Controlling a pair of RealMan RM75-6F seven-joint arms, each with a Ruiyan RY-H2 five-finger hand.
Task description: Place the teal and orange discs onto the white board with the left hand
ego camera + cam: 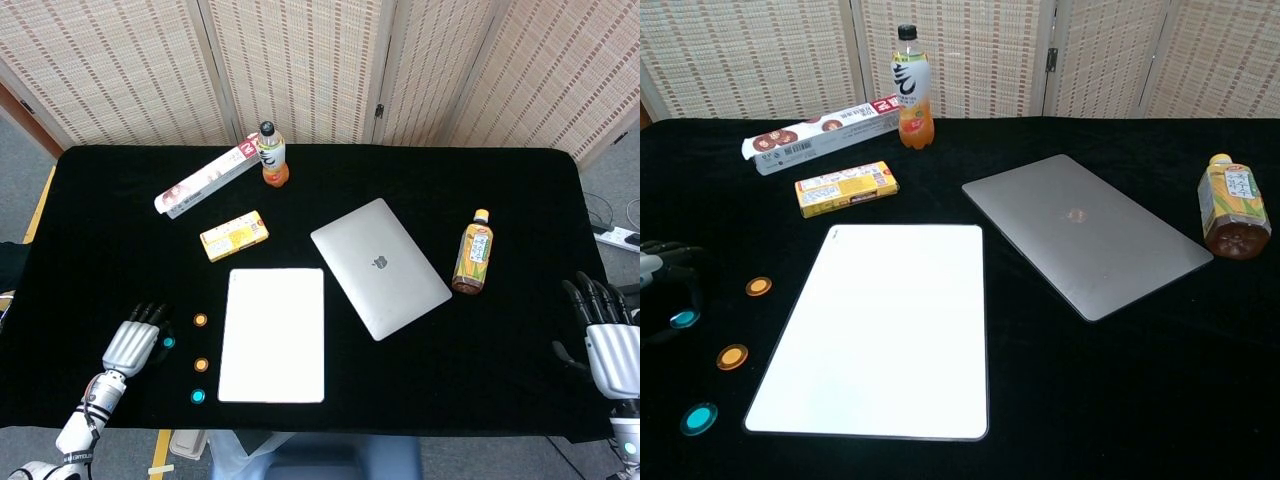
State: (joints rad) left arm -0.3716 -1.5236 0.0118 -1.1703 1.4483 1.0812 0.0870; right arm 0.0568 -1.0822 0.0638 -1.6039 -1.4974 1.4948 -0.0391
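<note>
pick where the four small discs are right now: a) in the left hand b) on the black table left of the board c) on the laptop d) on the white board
b: the two orange discs and two teal discs lie on the black table left of the bare white board, the left hand beside them.

You see a matt black cloth (500, 380) covering the table. The white board (272, 334) looks smooth and matt; the laptop (380, 266) is brushed silver metal. Both bottles (912, 90) (1234, 208) are glossy plastic. The left hand (130, 346) has a silvery metal-look back and black fingers (150, 313).
</note>
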